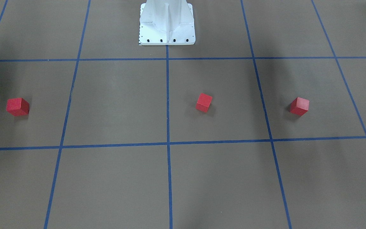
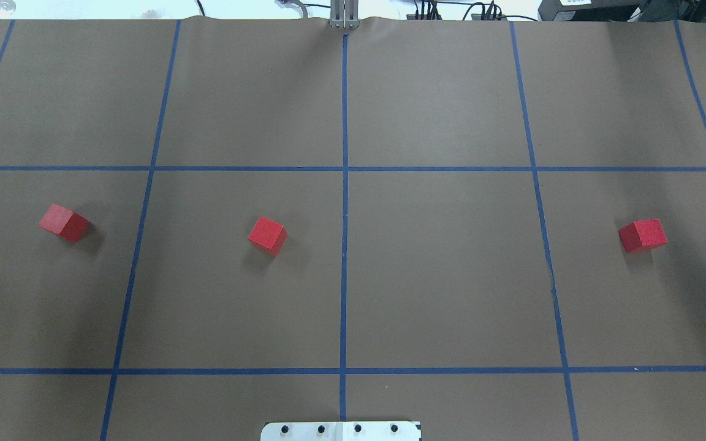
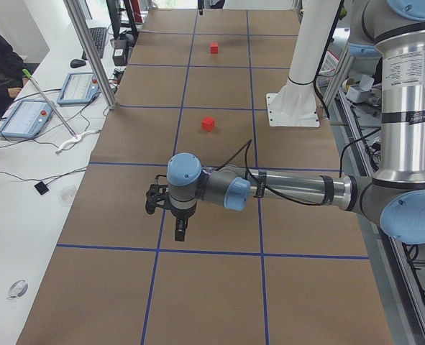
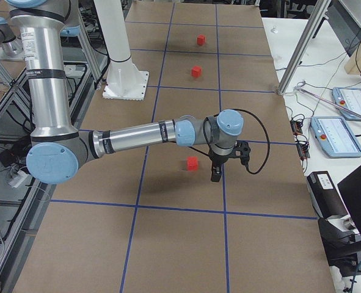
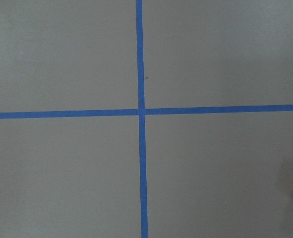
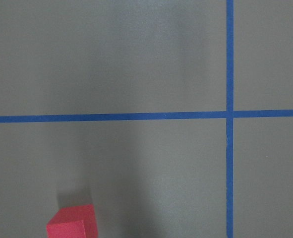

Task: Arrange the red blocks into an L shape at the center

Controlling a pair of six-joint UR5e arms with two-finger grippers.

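Observation:
Three small red blocks lie apart in a row on the brown gridded table. In the overhead view they are the left block (image 2: pixel 64 222), the middle block (image 2: pixel 266 234) and the right block (image 2: pixel 642 235). The front view shows them too (image 1: pixel 299 106) (image 1: pixel 204 102) (image 1: pixel 17 106). My left gripper (image 3: pixel 179 236) hangs over the table in the left side view and hides the nearest block. My right gripper (image 4: pixel 215 177) hangs just beside the right block (image 4: pixel 192 163). I cannot tell whether either gripper is open or shut. The right wrist view shows that block (image 6: pixel 73 224) at the bottom left.
The white robot base (image 1: pixel 167 28) stands at the table's near-robot edge. Blue tape lines (image 2: pixel 344 245) divide the table into squares. Operators' desks with tablets (image 3: pixel 29 115) (image 4: pixel 345 122) and metal posts (image 3: pixel 90 50) flank the far side.

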